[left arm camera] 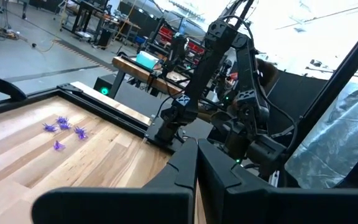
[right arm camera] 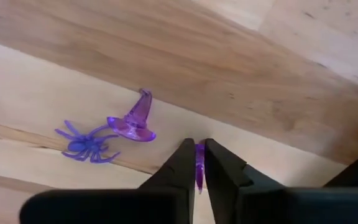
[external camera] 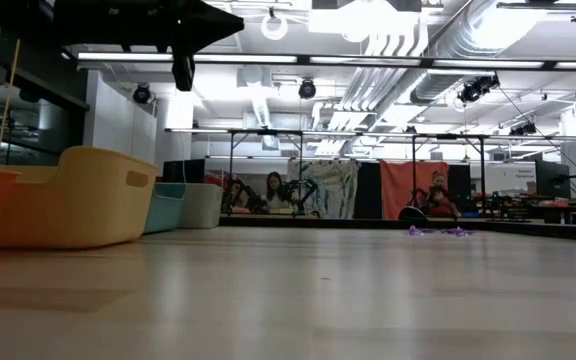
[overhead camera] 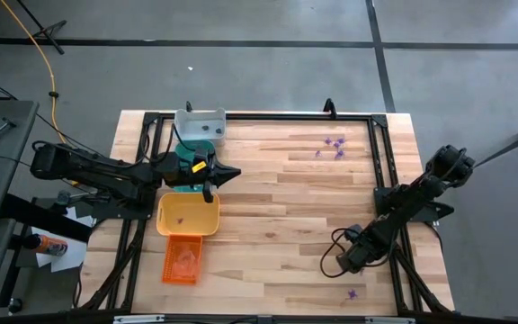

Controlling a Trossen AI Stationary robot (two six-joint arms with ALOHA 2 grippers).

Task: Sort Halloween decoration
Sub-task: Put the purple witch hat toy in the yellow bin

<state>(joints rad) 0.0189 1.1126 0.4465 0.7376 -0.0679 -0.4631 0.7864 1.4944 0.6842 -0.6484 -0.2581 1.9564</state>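
A pale wooden tabletop [overhead camera: 268,216] with a dark frame stands in a big workshop hall with grey floor; on it the Halloween decoration lies scattered. In the right wrist view the right claw [right arm camera: 199,163] is clenched on a thin purple trinket [right arm camera: 199,163], which shows between its two fingertips; just beside it lie a purple witch hat [right arm camera: 134,121] and a purple spider [right arm camera: 84,144], the two touching each other. From above, this claw [overhead camera: 345,261] is low at the near right part of the tabletop; one more purple piece [overhead camera: 354,293] lies near the front edge, and a small purple cluster [overhead camera: 333,147] rests far back on the right.

The step in hand seems to be the pick of one trinket; the next move probably calls for a clean lift without dragging the hat, then a long carry across to the trays.

The left claw [overhead camera: 232,172] is closed on nothing and hovers over the trays on the left: a grey tray [overhead camera: 200,125], a teal tray [overhead camera: 185,155], a yellow tray [overhead camera: 187,216] and an orange tray [overhead camera: 182,259]. Behind the tabletop, the low view shows ceiling pipes, lamps and seated people far away.
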